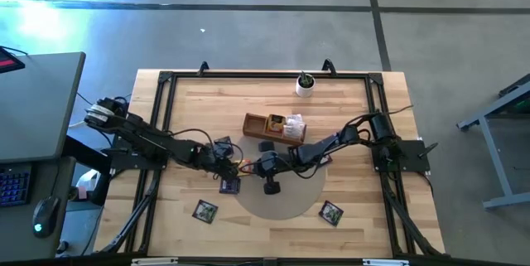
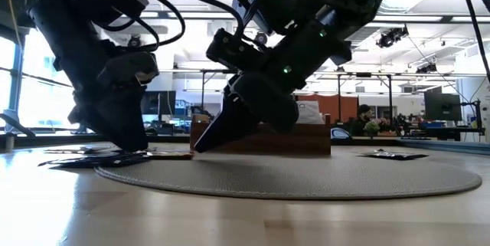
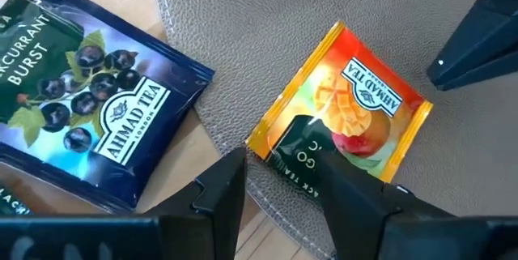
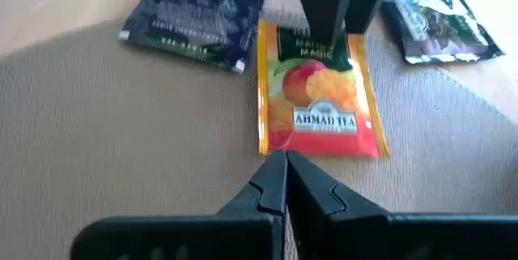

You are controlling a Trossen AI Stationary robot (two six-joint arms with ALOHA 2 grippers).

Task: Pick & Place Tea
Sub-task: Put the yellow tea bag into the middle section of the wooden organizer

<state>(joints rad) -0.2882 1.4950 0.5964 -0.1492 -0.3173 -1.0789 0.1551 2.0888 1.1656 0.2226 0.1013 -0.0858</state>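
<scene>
An orange tea sachet (image 3: 348, 102) with a mango print lies flat on the left edge of a round grey mat (image 1: 281, 195). My left gripper (image 3: 287, 167) stands open at the sachet's dark-printed end, one finger to each side of its corner. It comes in slanting down from the table's left (image 1: 234, 166). My right gripper (image 4: 285, 161) is shut and points slanting down at the sachet's red end (image 4: 324, 142) from the table's right. Its tip stands just short of that edge, low over the mat (image 2: 200, 146). My left gripper has one finger (image 3: 356, 199) over the orange sachet's dark end (image 3: 303, 151), slanting down from the table's left. I cannot tell whether it touches the sachet, which lies flat on the mat. My right gripper's shut tip is at mat height; I cannot tell whether it touches the mat or the sachet.
A dark blackcurrant sachet (image 3: 89, 106) lies on the wood just left of the mat. More dark sachets (image 1: 205, 210) (image 1: 331, 213) lie near the front. A wooden box (image 1: 273, 127) holding sachets stands behind the mat, and a white cup with a plant (image 1: 305, 84) at the far edge.
</scene>
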